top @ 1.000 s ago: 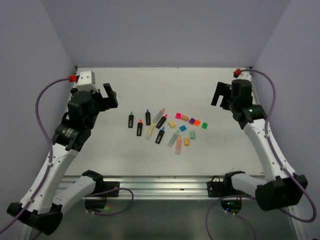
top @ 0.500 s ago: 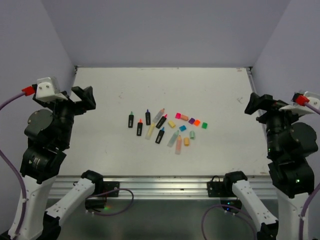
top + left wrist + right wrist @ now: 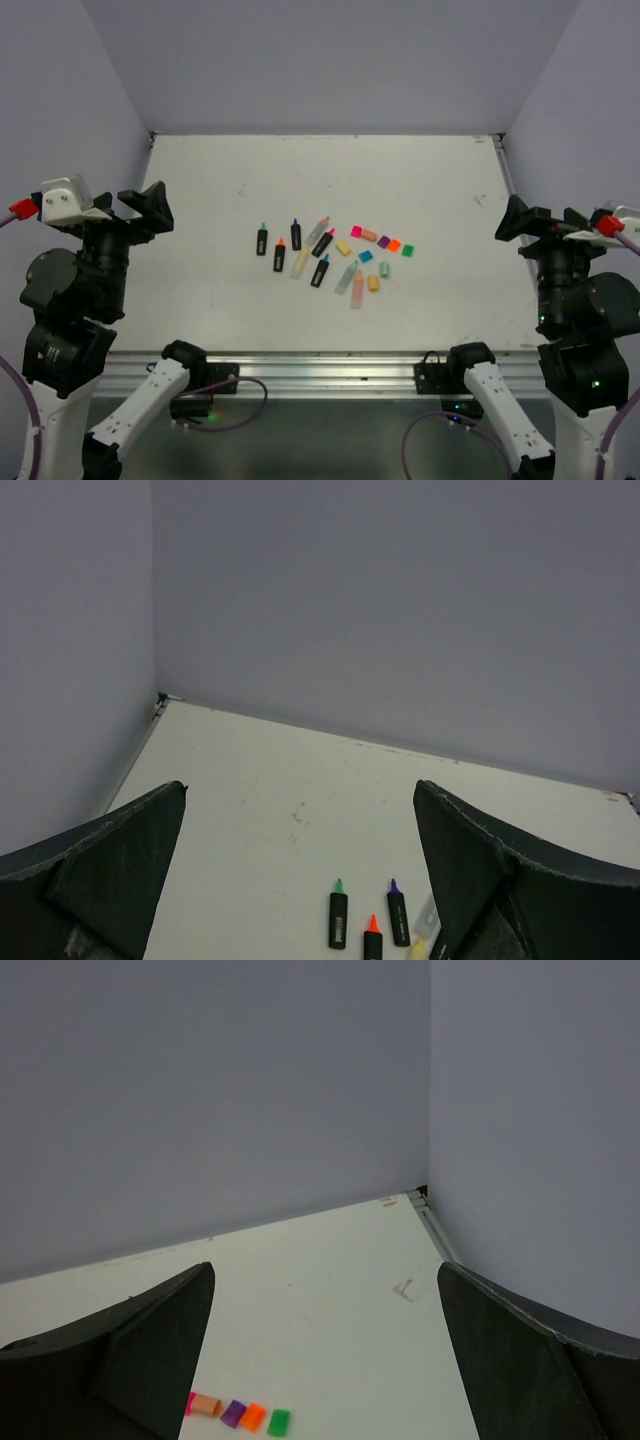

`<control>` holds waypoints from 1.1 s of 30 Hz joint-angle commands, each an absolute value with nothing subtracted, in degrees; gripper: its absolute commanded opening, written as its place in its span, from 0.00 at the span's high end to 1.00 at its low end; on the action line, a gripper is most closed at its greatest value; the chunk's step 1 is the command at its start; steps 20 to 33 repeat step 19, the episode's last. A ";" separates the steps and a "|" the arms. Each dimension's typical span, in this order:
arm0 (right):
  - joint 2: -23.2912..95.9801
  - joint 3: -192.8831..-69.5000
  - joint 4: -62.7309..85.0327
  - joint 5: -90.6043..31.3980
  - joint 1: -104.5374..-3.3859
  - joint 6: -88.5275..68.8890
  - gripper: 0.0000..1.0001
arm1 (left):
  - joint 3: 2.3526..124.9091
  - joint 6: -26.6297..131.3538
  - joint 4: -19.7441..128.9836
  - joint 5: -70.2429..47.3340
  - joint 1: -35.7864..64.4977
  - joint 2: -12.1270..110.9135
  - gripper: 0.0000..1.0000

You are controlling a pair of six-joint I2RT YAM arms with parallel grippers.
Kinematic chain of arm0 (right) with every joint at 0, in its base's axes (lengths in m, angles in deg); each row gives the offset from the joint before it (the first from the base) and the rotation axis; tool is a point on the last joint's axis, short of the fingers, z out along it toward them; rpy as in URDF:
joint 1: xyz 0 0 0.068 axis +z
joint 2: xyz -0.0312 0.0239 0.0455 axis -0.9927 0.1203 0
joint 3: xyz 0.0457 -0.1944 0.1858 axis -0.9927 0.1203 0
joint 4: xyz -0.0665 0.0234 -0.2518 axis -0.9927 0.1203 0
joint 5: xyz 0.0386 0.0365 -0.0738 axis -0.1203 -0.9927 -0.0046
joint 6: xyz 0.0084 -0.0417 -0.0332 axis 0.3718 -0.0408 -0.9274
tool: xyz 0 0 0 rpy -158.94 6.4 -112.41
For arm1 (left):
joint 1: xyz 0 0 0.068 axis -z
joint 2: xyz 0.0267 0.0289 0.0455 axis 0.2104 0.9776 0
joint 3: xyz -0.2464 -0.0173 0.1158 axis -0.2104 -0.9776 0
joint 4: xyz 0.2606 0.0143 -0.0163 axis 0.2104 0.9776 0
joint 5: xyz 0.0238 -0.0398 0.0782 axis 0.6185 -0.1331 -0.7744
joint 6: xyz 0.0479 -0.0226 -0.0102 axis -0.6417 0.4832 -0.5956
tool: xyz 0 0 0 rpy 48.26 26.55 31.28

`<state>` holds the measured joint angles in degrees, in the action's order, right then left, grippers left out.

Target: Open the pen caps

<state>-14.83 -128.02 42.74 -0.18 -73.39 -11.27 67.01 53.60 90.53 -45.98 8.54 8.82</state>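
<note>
Top external: pen caps (image 3: 383, 243) lie loose just right of the uncapped pens (image 3: 300, 255); left gripper (image 3: 142, 205) and right gripper (image 3: 543, 222) gape empty, well apart from them. Risk: a descending arm scatters caps; bare tips mark worktop (image 3: 200, 180)

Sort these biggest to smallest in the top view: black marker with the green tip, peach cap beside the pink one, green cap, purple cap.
1. black plastic marker with green tip
2. peach blocky plastic cap
3. green plastic cap and purple plastic cap: they look alike, so tied.
</note>
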 commanded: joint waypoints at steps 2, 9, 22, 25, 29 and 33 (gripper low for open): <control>-15.64 -127.63 40.44 0.01 -73.33 -12.86 0.02 | 67.40 52.74 91.09 -46.70 8.25 8.35 0.00; -16.08 -127.45 40.44 0.10 -73.16 -13.12 0.02 | 66.96 53.17 90.65 -46.26 8.25 8.44 0.00; -16.52 -127.19 40.00 0.19 -73.16 -13.29 0.01 | 66.26 53.70 90.21 -45.29 8.25 8.88 0.00; -16.52 -127.19 40.00 0.19 -73.16 -13.29 0.01 | 66.26 53.70 90.21 -45.29 8.25 8.88 0.00; -16.52 -127.19 40.00 0.19 -73.16 -13.29 0.01 | 66.26 53.70 90.21 -45.29 8.25 8.88 0.00; -16.52 -127.19 40.00 0.19 -73.16 -13.29 0.01 | 66.26 53.70 90.21 -45.29 8.25 8.88 0.00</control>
